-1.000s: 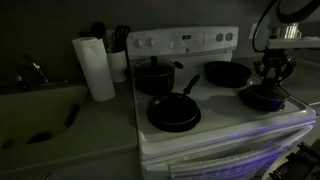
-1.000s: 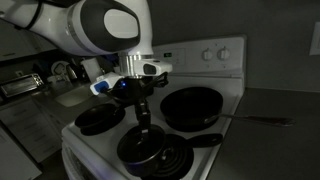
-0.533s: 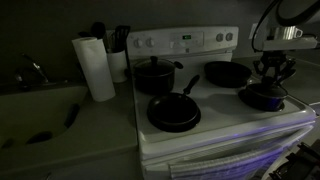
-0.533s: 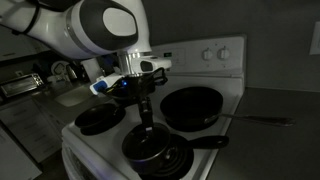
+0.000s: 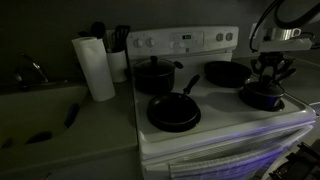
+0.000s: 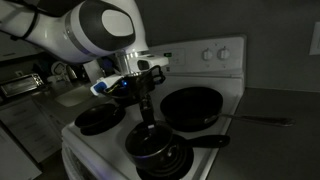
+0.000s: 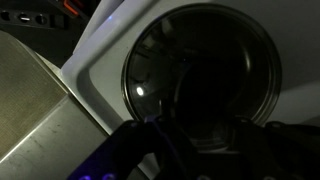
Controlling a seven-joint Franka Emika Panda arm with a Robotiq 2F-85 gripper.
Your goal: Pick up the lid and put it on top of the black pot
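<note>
The scene is very dark. The small black pot [image 5: 264, 99] with one long handle stands on the stove's front burner; it also shows in an exterior view [image 6: 153, 151]. In the wrist view the round glassy lid [image 7: 200, 60] with its light rim takes up the centre-right of the frame and seems to lie on the pot. My gripper [image 5: 268, 72] hangs straight above it, also seen in an exterior view [image 6: 148, 116]. Its dark fingers [image 7: 195, 140] stand apart at the bottom of the wrist view, so it looks open, with nothing held.
On the white stove [image 5: 215, 125] stand a larger two-handled black pot [image 5: 154, 76], a frying pan [image 5: 172, 112] and another pan [image 5: 226, 72]. A paper towel roll [image 5: 96, 68] and a sink [image 5: 35, 112] are beside the stove.
My gripper has moved slightly sideways above the pot and lid. The arm has shifted a little. The small pot has shifted slightly on its burner.
</note>
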